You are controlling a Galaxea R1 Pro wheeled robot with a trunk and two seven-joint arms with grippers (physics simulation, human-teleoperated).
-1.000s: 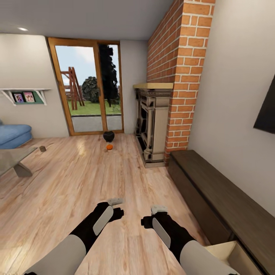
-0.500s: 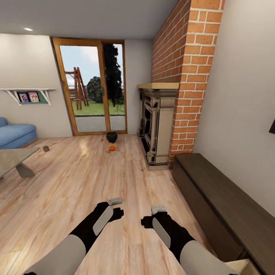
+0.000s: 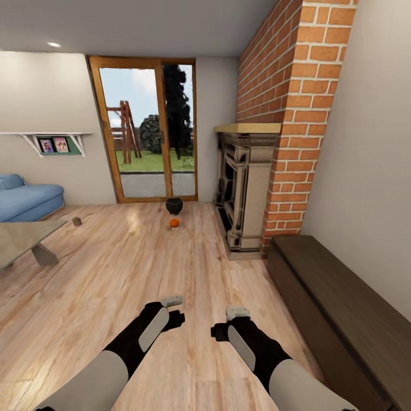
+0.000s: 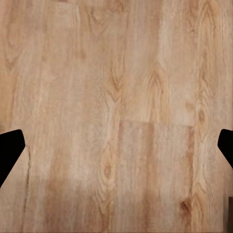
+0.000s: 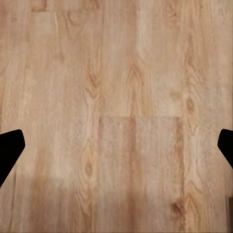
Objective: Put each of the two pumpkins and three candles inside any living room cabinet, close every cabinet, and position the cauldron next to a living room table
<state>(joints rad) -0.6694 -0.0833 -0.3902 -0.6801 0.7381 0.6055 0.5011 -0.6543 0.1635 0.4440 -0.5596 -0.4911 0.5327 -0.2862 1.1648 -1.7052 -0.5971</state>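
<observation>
Ahead, cauldron [image 3: 174, 205] with pumpkin [image 3: 174, 222] just before it, far beyond my left hand [image 3: 172, 300] and right hand [image 3: 237, 313], both spread apart over bare floor [image 3: 114, 268].

Cauldron [image 3: 174, 205]: small black round-bellied pot, upright on wood floor in front of glass door. One pumpkin [image 3: 174, 222]: small, bright orange, on floor just beside cauldron, on the near side; contact can't be told. Cabinet [image 3: 337, 311]: long low dark brown unit along right wall, fronts seen shut. Table [image 3: 23, 237]: glossy grey top w/ dark leg, seen at left edge, well apart from cauldron.
</observation>
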